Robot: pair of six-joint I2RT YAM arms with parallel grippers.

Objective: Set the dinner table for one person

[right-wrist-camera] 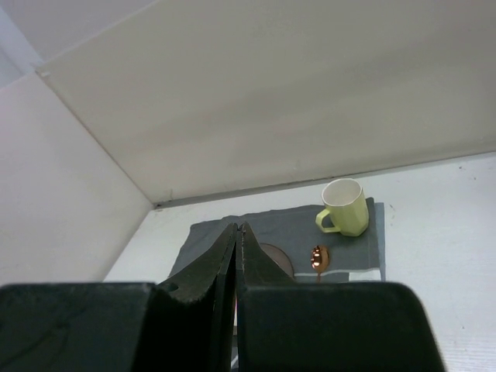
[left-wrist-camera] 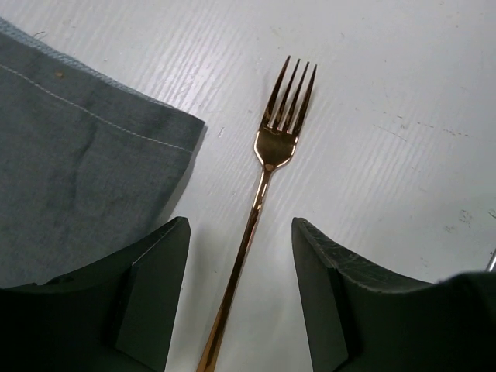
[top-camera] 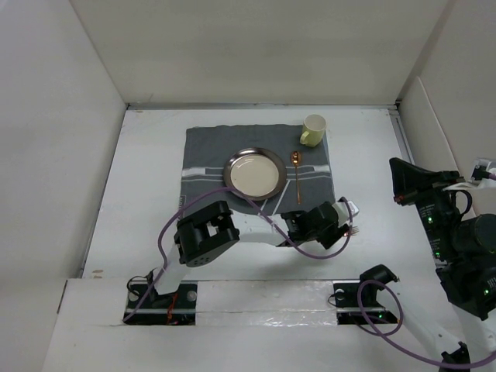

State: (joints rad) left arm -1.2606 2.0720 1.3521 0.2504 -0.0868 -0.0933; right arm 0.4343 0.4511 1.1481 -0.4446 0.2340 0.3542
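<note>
Fork [left-wrist-camera: 263, 186] sits dead centre in your left gripper [left-wrist-camera: 240, 232]
Handle runs straight between the spread jaws, tines pointing away; nothing gripped.

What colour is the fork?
The fork is shiny rose-copper, clearest in the left wrist view.
</note>
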